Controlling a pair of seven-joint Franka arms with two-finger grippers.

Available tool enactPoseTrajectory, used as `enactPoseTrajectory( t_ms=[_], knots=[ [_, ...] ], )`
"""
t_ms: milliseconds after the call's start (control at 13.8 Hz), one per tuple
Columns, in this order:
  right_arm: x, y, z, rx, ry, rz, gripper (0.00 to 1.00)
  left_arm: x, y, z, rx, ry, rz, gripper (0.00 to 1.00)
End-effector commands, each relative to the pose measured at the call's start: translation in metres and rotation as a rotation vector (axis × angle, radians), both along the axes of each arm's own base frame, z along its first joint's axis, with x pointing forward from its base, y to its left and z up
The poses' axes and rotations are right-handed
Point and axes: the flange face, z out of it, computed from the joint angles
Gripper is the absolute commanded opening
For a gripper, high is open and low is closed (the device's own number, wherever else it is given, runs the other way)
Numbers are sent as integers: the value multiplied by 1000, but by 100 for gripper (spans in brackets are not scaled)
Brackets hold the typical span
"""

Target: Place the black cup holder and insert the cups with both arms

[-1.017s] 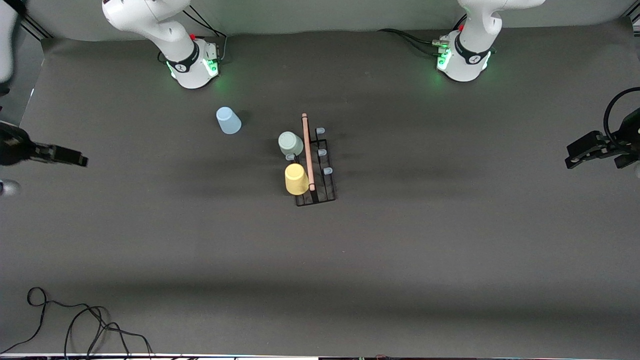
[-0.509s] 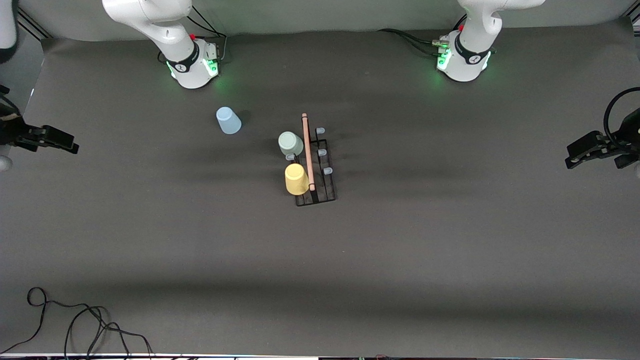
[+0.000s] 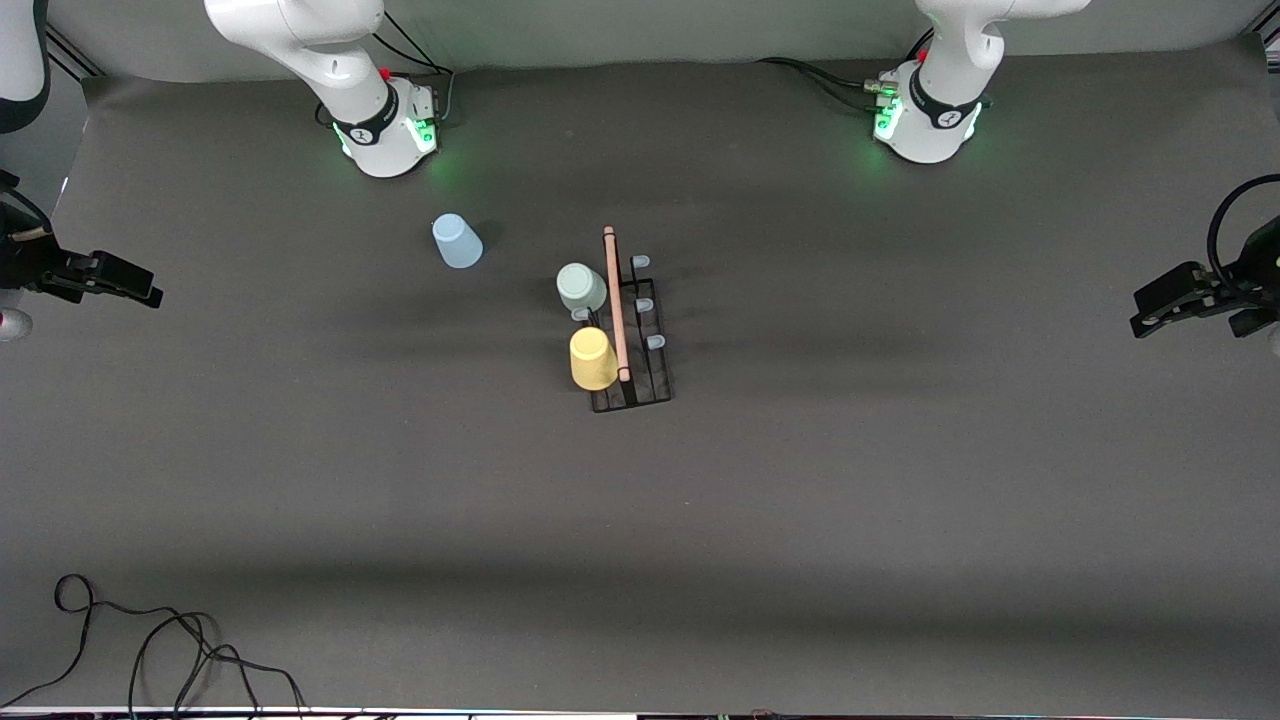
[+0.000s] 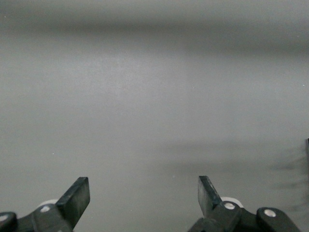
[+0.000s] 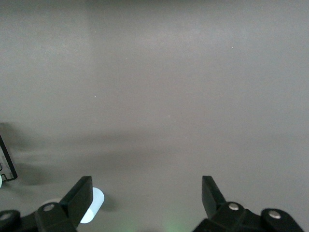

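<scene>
The black cup holder point(image 3: 652, 385) stands mid-table with its wooden rod point(image 3: 615, 300) along the top. Two cups sit on its pegs on the side toward the right arm's end: a grey-green cup point(image 3: 581, 287) and a yellow cup point(image 3: 593, 358), the yellow one nearer the front camera. A light blue cup point(image 3: 457, 241) rests on the bare table, apart from the holder and toward the right arm's base; it also shows as a pale shape point(image 5: 91, 205). My right gripper point(image 3: 148, 294) point(image 5: 147, 193) hangs open and empty over the table's edge at the right arm's end. My left gripper point(image 3: 1145, 322) point(image 4: 144, 191) waits open and empty over the edge at the left arm's end.
Dark grey mat point(image 3: 800, 520) covers the table. Loose black cable point(image 3: 150, 650) lies at the front corner on the right arm's end. Both arm bases point(image 3: 385, 130) point(image 3: 925, 120) glow green along the table's edge farthest from the camera. A corner of the holder point(image 5: 7, 164) shows in the right wrist view.
My right gripper has drawn back toward its end of the table and then nearly stopped. The left arm, the holder and the cups have not moved.
</scene>
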Motion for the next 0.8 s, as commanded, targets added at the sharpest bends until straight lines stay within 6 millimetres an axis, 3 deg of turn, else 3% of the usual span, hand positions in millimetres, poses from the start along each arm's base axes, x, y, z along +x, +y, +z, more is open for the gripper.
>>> enactPoseTrajectory(
  t_ms=[0,218,727],
  knots=[
    [2,-4,20,-25,-50,-6,100,0,-1,6,4,-12,-14,100],
    [10,-14,25,-25,-65,-19,100,0,-1,6,4,-12,-14,100],
    [17,-12,24,32,-74,-33,100,-1,-1,7,4,-12,-16,100]
  ],
)
